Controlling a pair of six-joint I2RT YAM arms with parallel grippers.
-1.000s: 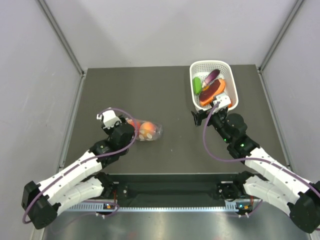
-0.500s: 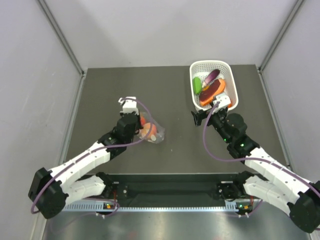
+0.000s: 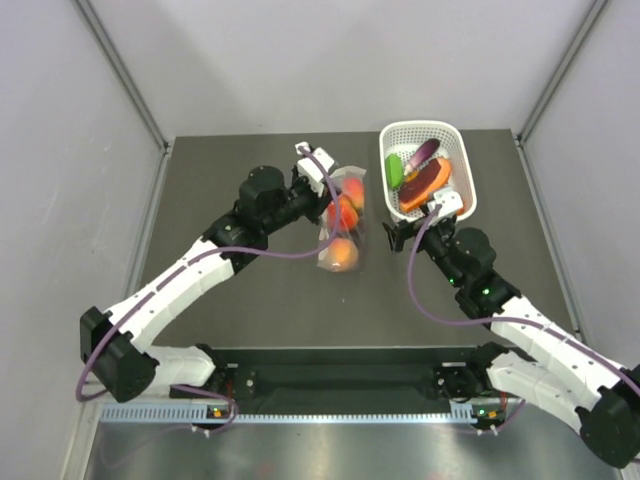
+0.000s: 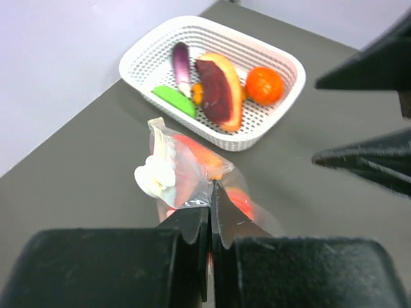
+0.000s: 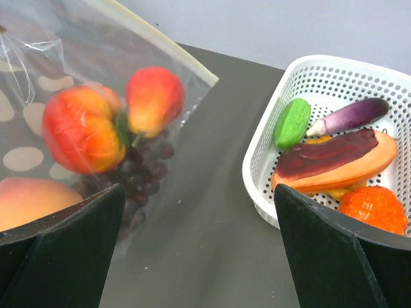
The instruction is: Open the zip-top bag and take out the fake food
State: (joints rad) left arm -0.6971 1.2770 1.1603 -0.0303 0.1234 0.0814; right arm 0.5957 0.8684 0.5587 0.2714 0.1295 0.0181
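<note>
- Zip-top bag (image 3: 342, 225): clear, crinkly, white-dotted plastic, just left of the white basket (image 3: 420, 126).
- Fake food (image 5: 80, 131) inside: red-orange fruits, a peach, dark grapes.
- Left end effector (image 4: 210, 192) clenched on the bag's edge.
- Right end effector (image 5: 199, 256) spread wide, empty.

Dark table (image 3: 262, 305) — pale grey walls (image 3: 330, 60)

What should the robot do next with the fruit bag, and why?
Probably bring the right gripper over to pinch the zip-top bag opposite the left gripper. The left is shut on the bag's edge, the right stands open nearby, and the fake food is inside.
</note>
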